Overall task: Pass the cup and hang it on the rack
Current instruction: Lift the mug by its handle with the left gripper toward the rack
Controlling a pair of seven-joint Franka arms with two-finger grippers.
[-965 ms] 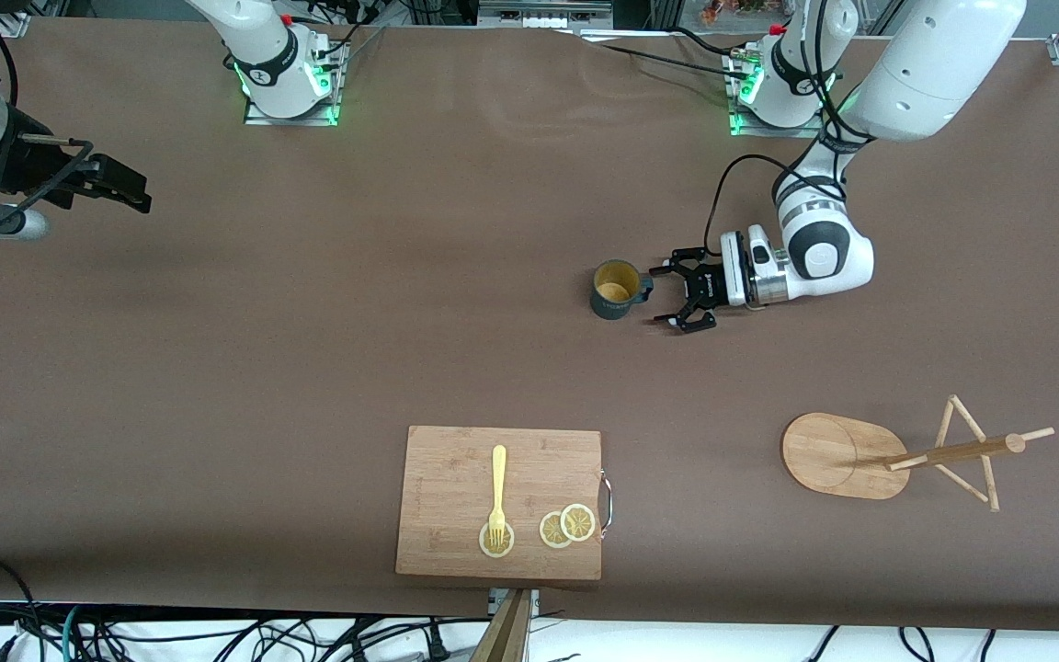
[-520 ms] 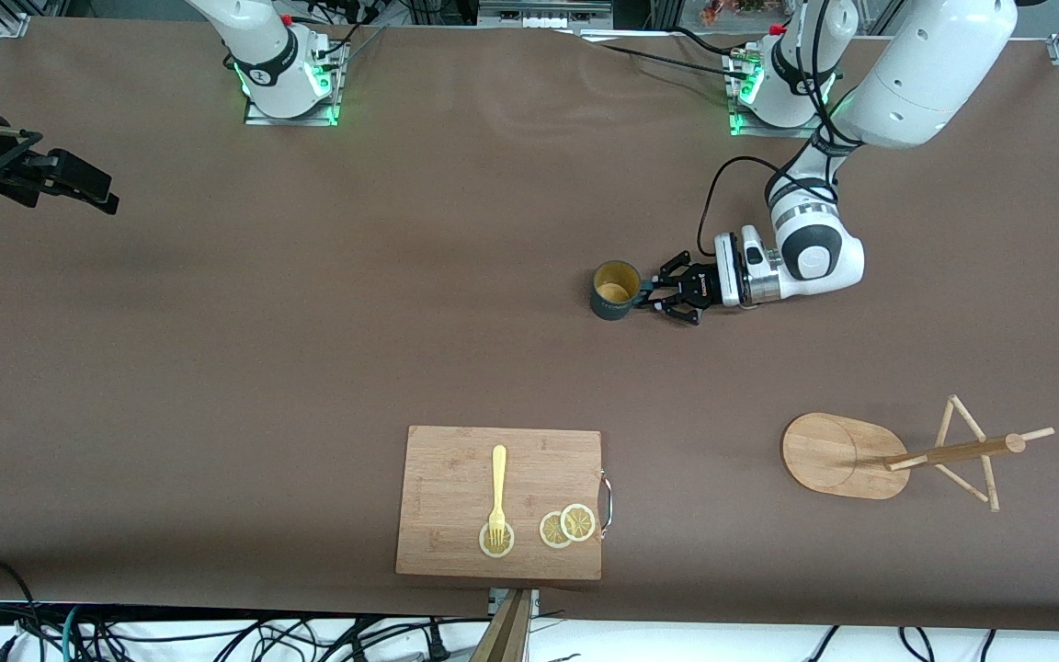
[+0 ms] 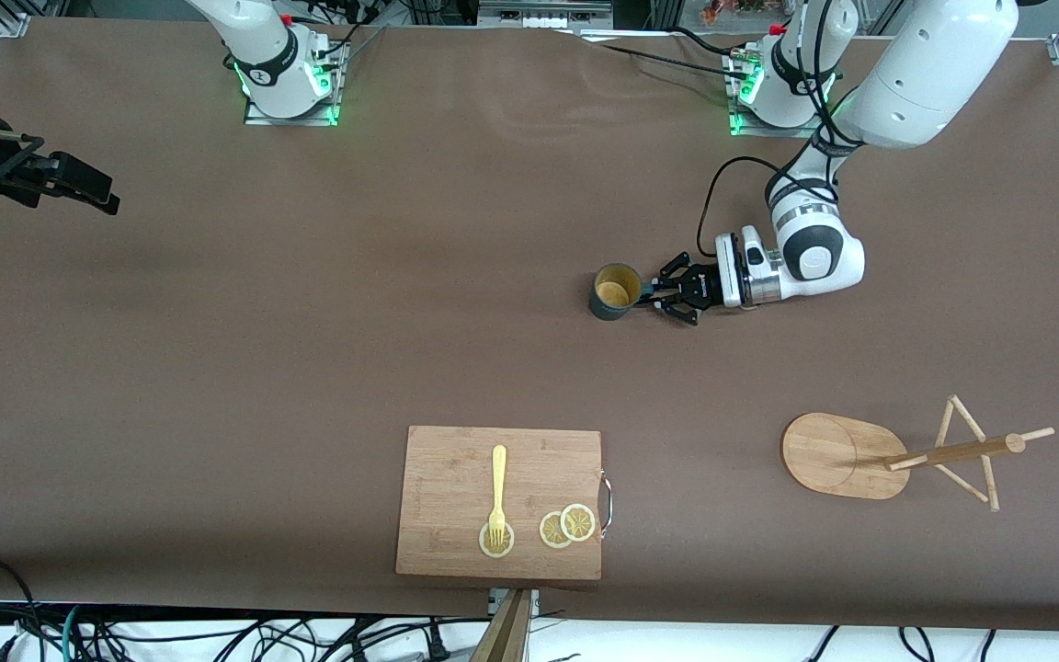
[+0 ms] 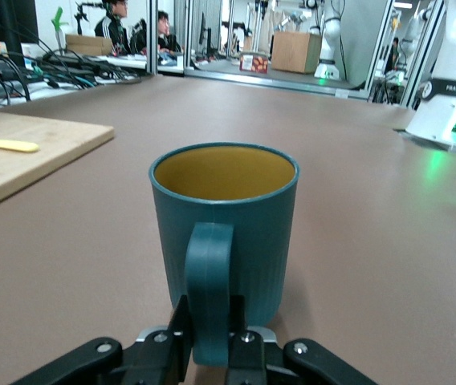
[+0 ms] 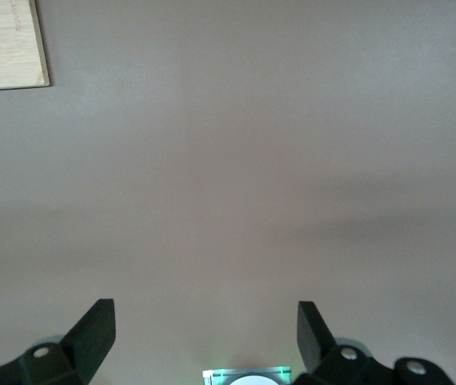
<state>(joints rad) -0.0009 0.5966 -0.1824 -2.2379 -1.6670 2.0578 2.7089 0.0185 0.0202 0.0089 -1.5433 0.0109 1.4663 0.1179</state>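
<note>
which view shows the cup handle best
The left wrist view: the cup fills it, handle pinched in the left claw. The front view shows the cup small; the right wrist view shows none.

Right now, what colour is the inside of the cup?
Mustard yellow inside the cup, clearest in the left wrist view.

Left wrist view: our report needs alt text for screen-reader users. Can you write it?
The left hand is shut on the handle of the cup, a teal ribbed mug with a yellow inside, upright on the brown table. A corner of a wooden cutting board shows at the edge.
</note>
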